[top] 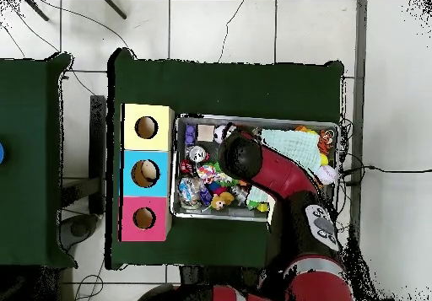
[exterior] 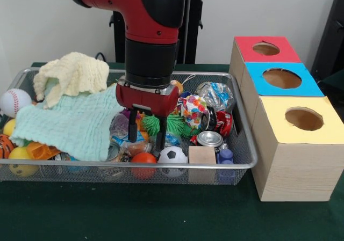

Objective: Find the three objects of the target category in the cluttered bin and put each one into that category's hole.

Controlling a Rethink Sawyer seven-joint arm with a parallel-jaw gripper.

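Observation:
The wire-mesh bin (exterior: 161,166) is full of clutter and also shows in the overhead view (top: 253,118). My gripper (exterior: 146,135) is lowered into its middle, open, with its fingers (exterior: 133,127) standing among the toys beside a green spiky toy (exterior: 153,124). I cannot tell whether they touch anything. One see-through plastic bottle (exterior: 216,96) with blue-and-white print lies at the back right of the bin, apart from the gripper; it also shows in the overhead view (top: 191,190). The blue-surround hole (exterior: 281,78) (top: 145,174) is on the middle wooden box. In the overhead view the arm (top: 240,156) hides the gripper.
A mint cloth (exterior: 80,124) and a pale yellow cloth (exterior: 72,72) cover the bin's left half. Metal cans (exterior: 209,139), a soccer ball (exterior: 173,155), a wooden block (exterior: 202,155) and a baseball (exterior: 15,101) lie around. Red-surround hole (exterior: 265,49) and yellow-surround hole (exterior: 303,118) flank the blue one.

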